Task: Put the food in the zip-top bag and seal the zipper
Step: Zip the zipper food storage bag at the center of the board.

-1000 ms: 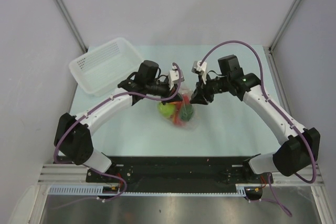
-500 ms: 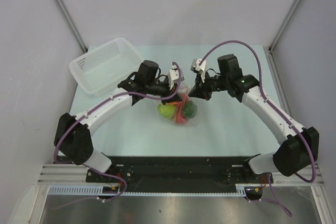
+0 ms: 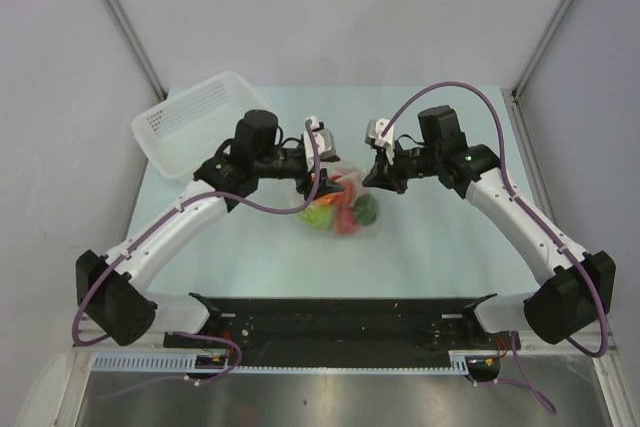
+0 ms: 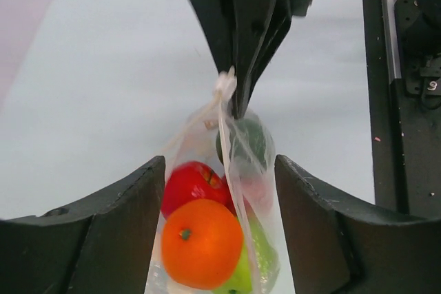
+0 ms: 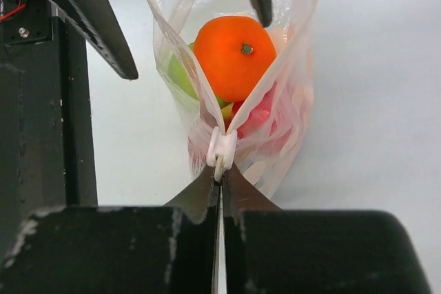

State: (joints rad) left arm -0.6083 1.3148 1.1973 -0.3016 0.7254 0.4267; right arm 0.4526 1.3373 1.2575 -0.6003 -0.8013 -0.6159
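Closest in, the zip-top bag (image 3: 345, 215) sits on the table (image 3: 450, 247), and all the food is inside it. Count it off: one orange piece (image 4: 200, 242), one red piece (image 4: 193, 180), one dark green piece (image 4: 242, 141) and one yellow-green piece (image 4: 242, 273), so four in all, with one bag and one zipper (image 5: 222, 149). Just beyond, two grippers are at the top edge. The right gripper (image 5: 220, 170) is clenched on the zipper's end at the white tab, and past that pinch the mouth gapes wide. The left gripper (image 4: 219, 163) is released, its fingers spread either side of the bag and gripping nothing; I cannot tell whether one finger sits inside the mouth. Here's the worry: with only one end held, any pull along the strip would likely drag the whole bag rather than close it. The orange piece also rides high and could block the seal or roll out if the bag tips. Farthest back, one white basket (image 3: 195, 119) sits well apart
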